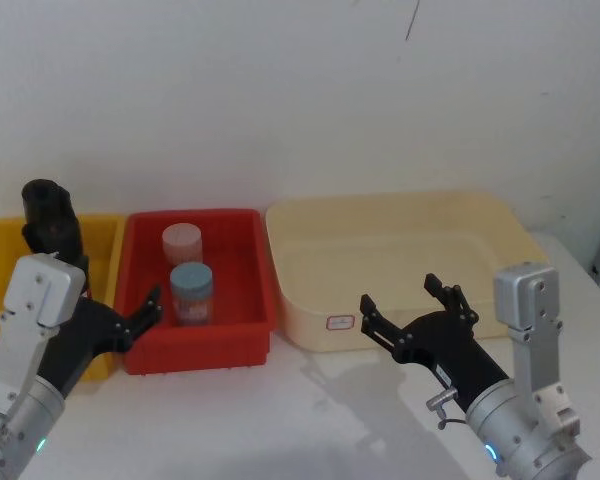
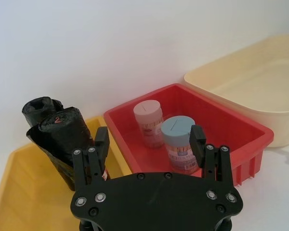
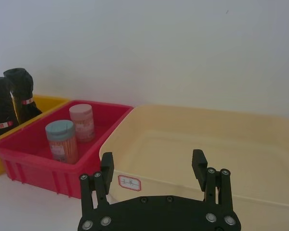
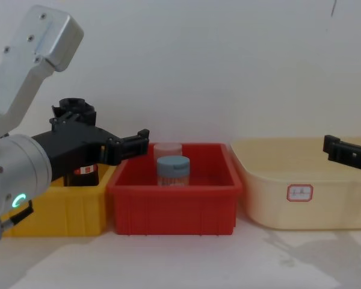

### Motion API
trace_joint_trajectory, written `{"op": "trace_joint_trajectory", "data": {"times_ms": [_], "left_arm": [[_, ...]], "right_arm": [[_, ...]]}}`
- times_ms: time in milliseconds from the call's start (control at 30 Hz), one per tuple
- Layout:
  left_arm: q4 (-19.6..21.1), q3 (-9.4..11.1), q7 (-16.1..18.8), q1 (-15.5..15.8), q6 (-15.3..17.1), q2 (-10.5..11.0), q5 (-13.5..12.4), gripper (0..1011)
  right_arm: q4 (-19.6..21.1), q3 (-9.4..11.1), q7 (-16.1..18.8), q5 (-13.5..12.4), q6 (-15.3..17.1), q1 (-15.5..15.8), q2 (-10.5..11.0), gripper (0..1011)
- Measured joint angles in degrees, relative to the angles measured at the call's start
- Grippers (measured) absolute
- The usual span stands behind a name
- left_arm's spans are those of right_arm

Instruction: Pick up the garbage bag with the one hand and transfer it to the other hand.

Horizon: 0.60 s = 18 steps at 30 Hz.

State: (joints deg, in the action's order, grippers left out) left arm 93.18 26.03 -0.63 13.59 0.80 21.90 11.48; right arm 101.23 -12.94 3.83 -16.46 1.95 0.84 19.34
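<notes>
Left gripper [image 2: 149, 138] wide open, nothing in it, hanging over front edge where yellow bin [image 1: 100, 238] meets red bin [image 1: 212, 350]. Garbage bag [image 1: 48, 212] stands upright at back of yellow bin, long axis vertical. Snag: fingers aimed at red bin, so bag sits off to left of jaw line and further back. Guessing I need to swing left, close in from side. Right gripper [image 1: 400, 295] also open and empty, way over by cream tub [image 1: 380, 260], so left arm clearly nearer.
</notes>
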Motion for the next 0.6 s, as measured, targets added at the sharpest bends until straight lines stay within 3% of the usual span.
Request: {"op": "trace_joint_trajectory", "data": {"times_ms": [600], "left_arm": [[0.0,0.0,0.0,0.0,0.0,0.0,0.0,1001]], "right_arm": [[0.0,0.0,0.0,0.0,0.0,0.0,0.0,1000]]}}
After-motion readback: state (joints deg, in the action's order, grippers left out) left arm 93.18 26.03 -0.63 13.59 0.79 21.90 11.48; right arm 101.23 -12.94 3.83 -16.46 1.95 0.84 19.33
